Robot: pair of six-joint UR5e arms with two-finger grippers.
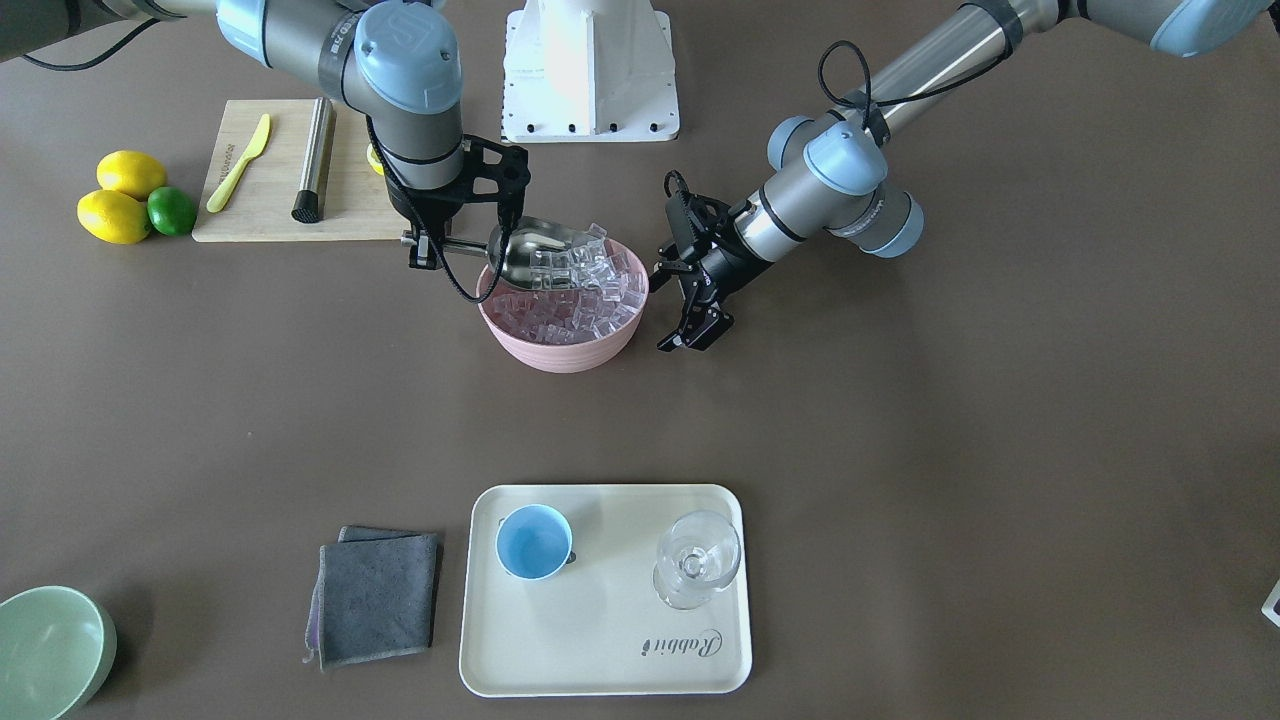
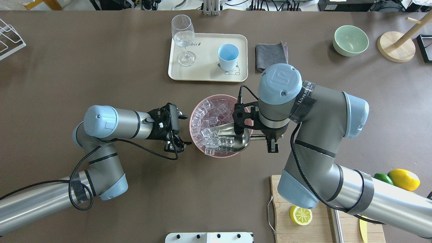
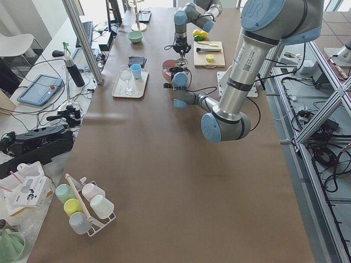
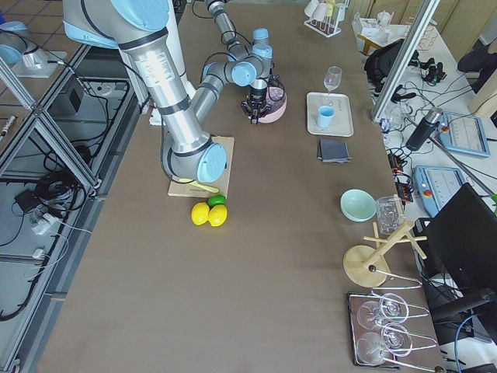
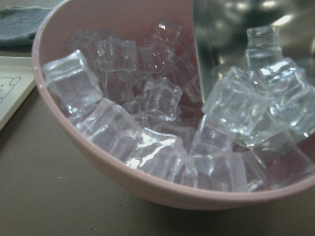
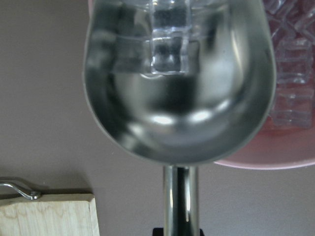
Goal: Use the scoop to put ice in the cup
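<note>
The ice point(image 2: 216, 108) fills a pink bowl point(image 2: 195, 113) at mid-table; it also shows in the front view point(image 1: 600, 295) and the left wrist view point(image 5: 157, 98). My right gripper point(image 2: 271, 137) is shut on the thin handle of the steel scoop point(image 2: 236, 138). The scoop's trough lies over the near part of the bowl and holds several ice cubes point(image 6: 170, 49). My left gripper point(image 2: 184, 131) is open and empty beside the bowl's other side. The light-blue cup point(image 2: 228, 57) stands empty on a cream tray point(image 2: 206, 72), beyond the bowl.
A stemmed glass point(image 2: 182, 37) shares the tray. A grey cloth point(image 2: 271, 52) and a pale-green bowl point(image 2: 350, 40) lie further right. A cutting board point(image 1: 270, 200) holds a steel cylinder point(image 1: 314, 160) and a yellow knife point(image 1: 240, 160); lemons point(image 1: 115, 215) lie beside it.
</note>
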